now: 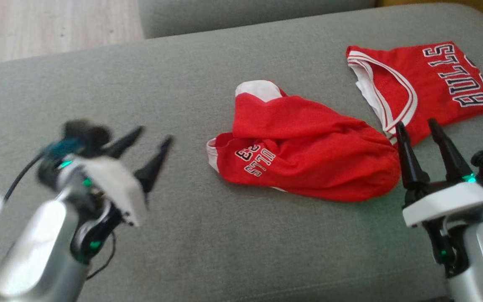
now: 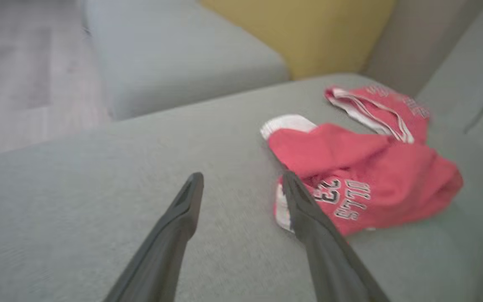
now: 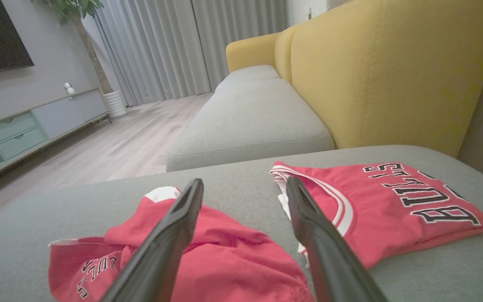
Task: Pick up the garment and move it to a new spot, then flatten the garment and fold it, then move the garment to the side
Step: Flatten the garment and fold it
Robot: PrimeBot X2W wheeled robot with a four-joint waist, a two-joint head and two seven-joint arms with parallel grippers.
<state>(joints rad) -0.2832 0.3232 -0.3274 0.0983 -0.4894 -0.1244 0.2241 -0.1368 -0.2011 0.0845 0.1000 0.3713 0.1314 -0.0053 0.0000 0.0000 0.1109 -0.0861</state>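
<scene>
Pincers were seen spread wide on both arms, with nothing held in either. The left pincer (image 1: 155,135) was poised over bare cushion, well apart from the cloth. The right pincer (image 1: 416,124) was placed at the near right end of a crumpled red fabric garment with white trim (image 1: 308,159); contact could not be told. That garment was heaped mid-cushion on a broad grey fabric sofa seat (image 1: 224,251). A folded red jersey lettered BULLS (image 1: 426,84) was laid just beyond the right pincer, its white-striped edge close beside the heap. A grasp made there was judged likely to catch the folded jersey's edge too and drag it open. A pinch of one loose layer could leave the heap twisted when lifted.
</scene>
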